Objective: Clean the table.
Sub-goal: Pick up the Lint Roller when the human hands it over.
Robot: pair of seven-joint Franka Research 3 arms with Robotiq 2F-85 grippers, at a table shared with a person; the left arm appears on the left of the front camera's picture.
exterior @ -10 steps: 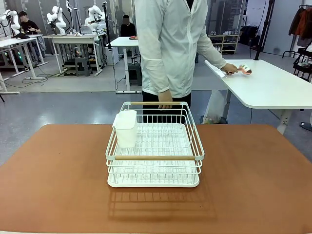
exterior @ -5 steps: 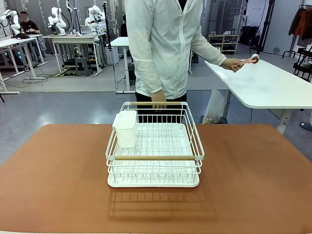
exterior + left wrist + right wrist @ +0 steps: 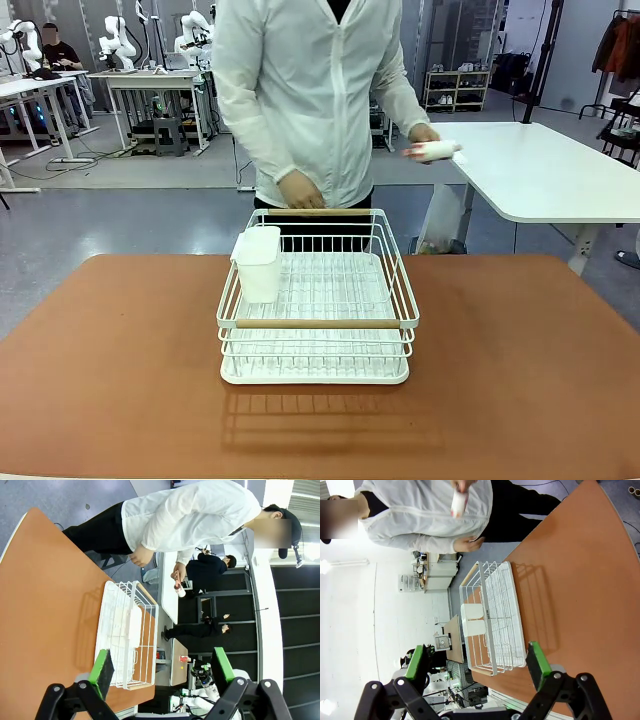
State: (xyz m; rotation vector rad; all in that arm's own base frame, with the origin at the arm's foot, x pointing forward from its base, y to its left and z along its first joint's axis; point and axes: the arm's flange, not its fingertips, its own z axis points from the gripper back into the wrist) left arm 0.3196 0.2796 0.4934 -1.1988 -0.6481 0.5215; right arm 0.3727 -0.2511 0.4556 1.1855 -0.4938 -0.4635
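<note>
Standing near the middle of the reddish-brown table (image 3: 520,360) is a white wire dish rack (image 3: 318,300), its long sides running away from the robot and a wooden handle (image 3: 318,324) across the near end. A white cutlery cup (image 3: 259,262) hangs inside the rack at its far-left corner. The table top spreads out to either side of the rack and in front of it, where the rack's shadow falls on the bare surface.

Just behind the rack, at the table's far edge, stands a person (image 3: 310,90) in a white jacket. One hand (image 3: 300,190) hangs just above the rack's far wooden bar – whether it touches the bar I cannot tell. The other hand (image 3: 425,135) is raised off to the rack's far right and holds a white roller (image 3: 438,151), a short cylinder lying roughly level. Beyond the rack on that same side is a white-topped table (image 3: 560,175).

The left end effector (image 3: 161,655) is seen from its own wrist camera, high above the table and well apart from the rack: its two green-padded fingers (image 3: 104,666) are spread wide with nothing between them. The right end effector (image 3: 475,652) is the same – jaws fully apart, empty, pointing nearly level out past the rack from well off to its side.
</note>
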